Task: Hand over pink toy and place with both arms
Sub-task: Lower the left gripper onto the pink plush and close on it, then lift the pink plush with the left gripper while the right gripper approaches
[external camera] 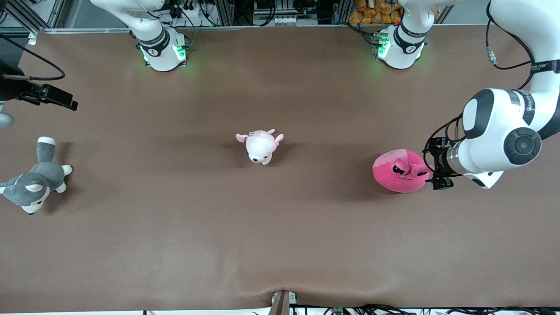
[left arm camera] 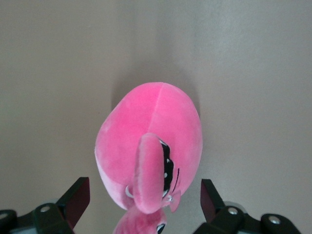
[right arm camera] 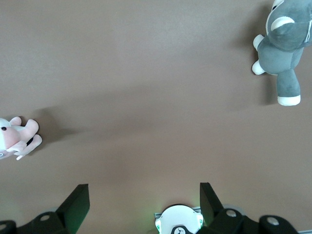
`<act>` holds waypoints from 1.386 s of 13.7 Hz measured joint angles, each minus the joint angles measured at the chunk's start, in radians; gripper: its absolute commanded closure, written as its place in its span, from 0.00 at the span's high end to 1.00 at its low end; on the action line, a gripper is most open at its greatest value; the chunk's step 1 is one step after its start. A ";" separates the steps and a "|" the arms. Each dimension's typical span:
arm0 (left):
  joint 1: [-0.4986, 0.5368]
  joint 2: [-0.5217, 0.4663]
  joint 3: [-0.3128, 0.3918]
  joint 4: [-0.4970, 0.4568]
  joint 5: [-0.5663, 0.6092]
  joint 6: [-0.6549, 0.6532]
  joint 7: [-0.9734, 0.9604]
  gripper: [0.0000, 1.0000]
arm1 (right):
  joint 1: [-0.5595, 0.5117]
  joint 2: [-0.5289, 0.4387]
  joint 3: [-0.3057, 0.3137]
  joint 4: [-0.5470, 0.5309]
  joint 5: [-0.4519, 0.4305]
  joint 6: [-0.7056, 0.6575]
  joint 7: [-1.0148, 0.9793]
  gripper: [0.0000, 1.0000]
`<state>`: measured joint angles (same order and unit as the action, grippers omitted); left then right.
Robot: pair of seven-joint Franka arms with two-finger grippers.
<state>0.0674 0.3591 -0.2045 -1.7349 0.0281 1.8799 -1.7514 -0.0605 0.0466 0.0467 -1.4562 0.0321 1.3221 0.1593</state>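
Observation:
The pink toy lies on the table toward the left arm's end. It is a round hot-pink plush with black eyes and a floppy ear. My left gripper is well above the toy and open. In the left wrist view the toy fills the middle, and its ear end shows between the two fingers of my left gripper, which stand apart from it. My right gripper hangs high over the right arm's end of the table, open and empty.
A pale pink-and-white plush lies at the table's middle and also shows in the right wrist view. A grey-and-white husky plush lies at the right arm's end and also shows there. The brown table is otherwise bare.

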 measured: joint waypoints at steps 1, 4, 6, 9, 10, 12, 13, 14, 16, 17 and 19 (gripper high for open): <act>0.000 0.012 0.000 0.000 0.000 0.007 0.000 1.00 | 0.000 0.000 0.000 0.000 0.000 0.000 0.000 1.00; 0.000 0.039 0.000 0.000 0.000 0.023 0.000 0.89 | 0.000 0.000 0.000 0.000 0.000 0.000 0.000 1.00; 0.000 0.048 0.000 0.000 0.000 0.024 0.000 0.57 | 0.000 0.000 0.000 0.000 0.000 0.000 0.000 1.00; 0.000 0.049 0.000 0.002 0.000 0.024 0.000 0.14 | 0.000 0.000 0.000 0.000 0.000 0.000 0.000 1.00; 0.000 0.049 0.000 0.004 0.000 0.024 0.000 0.00 | 0.000 0.000 0.000 0.000 0.000 -0.001 0.000 1.00; -0.001 0.049 -0.001 0.006 0.000 0.024 0.000 0.00 | 0.000 0.000 0.000 0.000 0.000 -0.001 0.000 1.00; -0.002 0.049 -0.003 0.006 0.000 0.023 0.000 0.00 | 0.000 0.000 0.000 0.000 0.000 -0.001 0.000 1.00; -0.003 0.049 -0.004 0.008 0.000 0.023 0.000 0.00 | 0.000 0.000 0.000 0.000 0.000 -0.001 0.000 1.00; -0.003 0.046 -0.006 0.021 -0.030 0.022 -0.002 0.00 | 0.000 0.001 0.000 0.000 0.000 -0.001 0.000 1.00; -0.003 0.042 -0.007 0.037 -0.073 0.022 -0.005 0.00 | 0.000 0.001 0.000 0.000 0.000 -0.001 0.000 1.00; -0.004 0.032 -0.011 0.074 -0.123 0.016 -0.019 0.00 | 0.000 0.001 0.000 0.000 0.000 -0.001 0.000 1.00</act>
<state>0.0633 0.3912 -0.2153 -1.6613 -0.0946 1.8960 -1.7705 -0.0601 0.0475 0.0470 -1.4562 0.0321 1.3211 0.1594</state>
